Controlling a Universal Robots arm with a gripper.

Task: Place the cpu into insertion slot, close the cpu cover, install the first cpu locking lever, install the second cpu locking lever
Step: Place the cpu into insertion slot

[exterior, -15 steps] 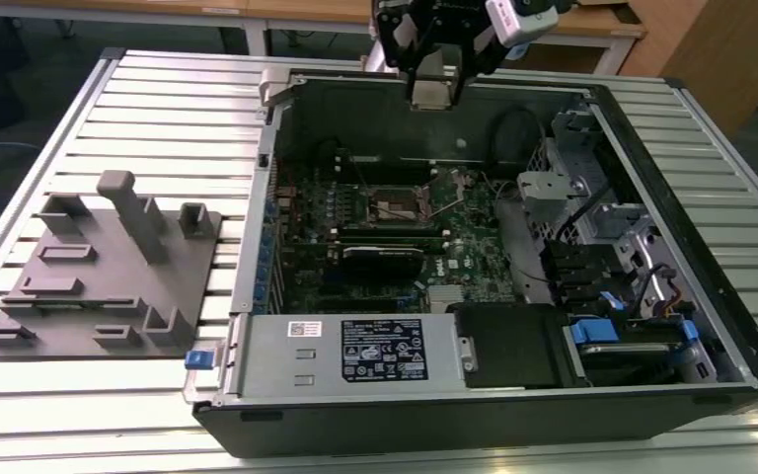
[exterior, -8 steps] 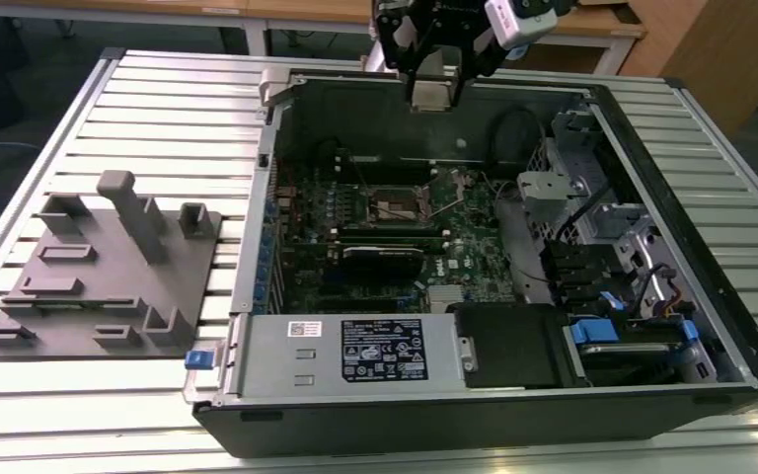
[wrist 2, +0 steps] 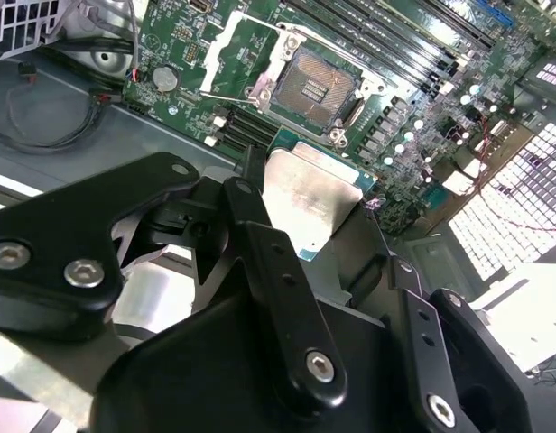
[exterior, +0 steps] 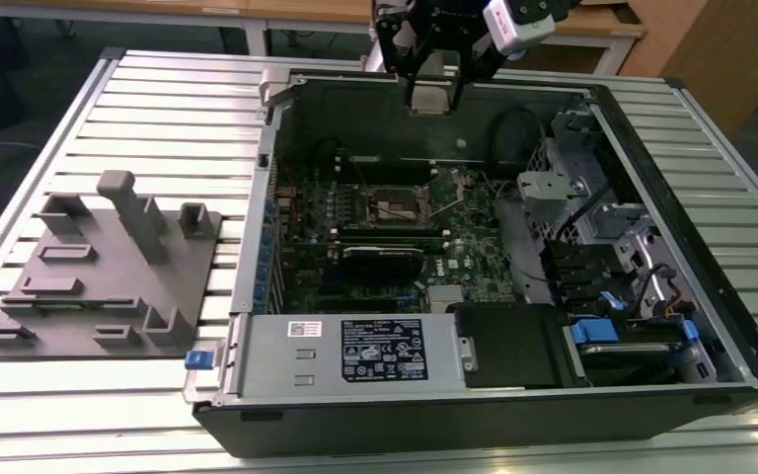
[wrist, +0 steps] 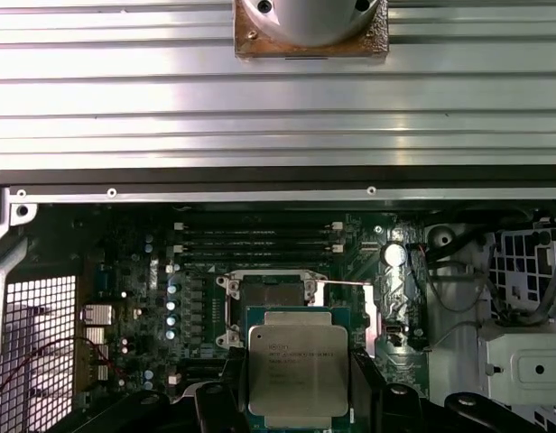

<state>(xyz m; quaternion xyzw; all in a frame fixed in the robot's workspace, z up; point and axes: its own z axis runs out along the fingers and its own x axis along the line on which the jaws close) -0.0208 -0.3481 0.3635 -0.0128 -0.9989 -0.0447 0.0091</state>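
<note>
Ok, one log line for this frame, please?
gripper: shut on cpu | cpu: held aloft over computer case, not seated | insertion slot: empty, contacts exposed

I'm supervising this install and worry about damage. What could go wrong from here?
The cpu hangs clamped by its edges in the gripper, apart from the insertion slot; a slip could drop it onto the green board. The slot's dark contact field lies exposed, so a tilted or offset landing may well damage it.
</note>
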